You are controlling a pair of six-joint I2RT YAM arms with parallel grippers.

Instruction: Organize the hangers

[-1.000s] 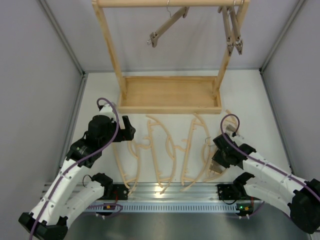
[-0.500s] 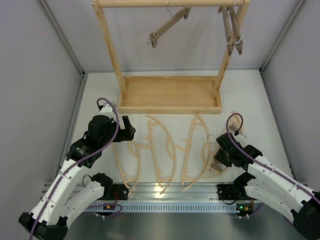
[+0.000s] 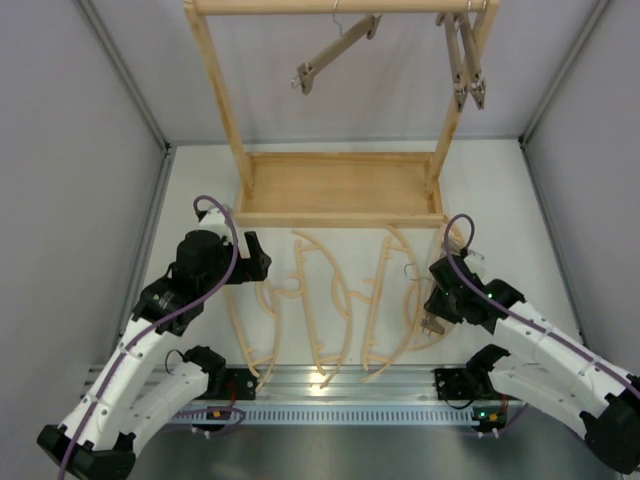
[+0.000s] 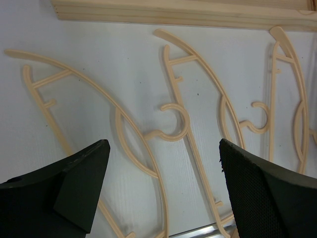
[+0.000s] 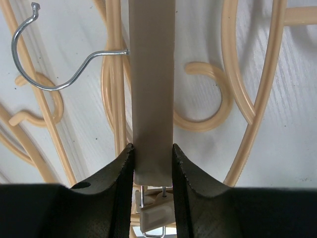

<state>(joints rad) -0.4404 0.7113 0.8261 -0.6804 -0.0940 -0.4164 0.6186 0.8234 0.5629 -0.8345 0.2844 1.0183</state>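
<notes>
Clamping a brown-grey clamp bar (image 5: 152, 89) between them, the right fingers (image 5: 193, 188) hold it over the pale curved hangers (image 4: 186, 121), its metal hook (image 5: 59, 82) sticking out to one side. The left fingers (image 4: 74, 188) are spread wide with nothing between them, hovering over those hangers, which lie side by side on the desk (image 3: 500, 190). Other bars (image 3: 335, 50) hang from the rack (image 3: 220, 100) behind.
</notes>
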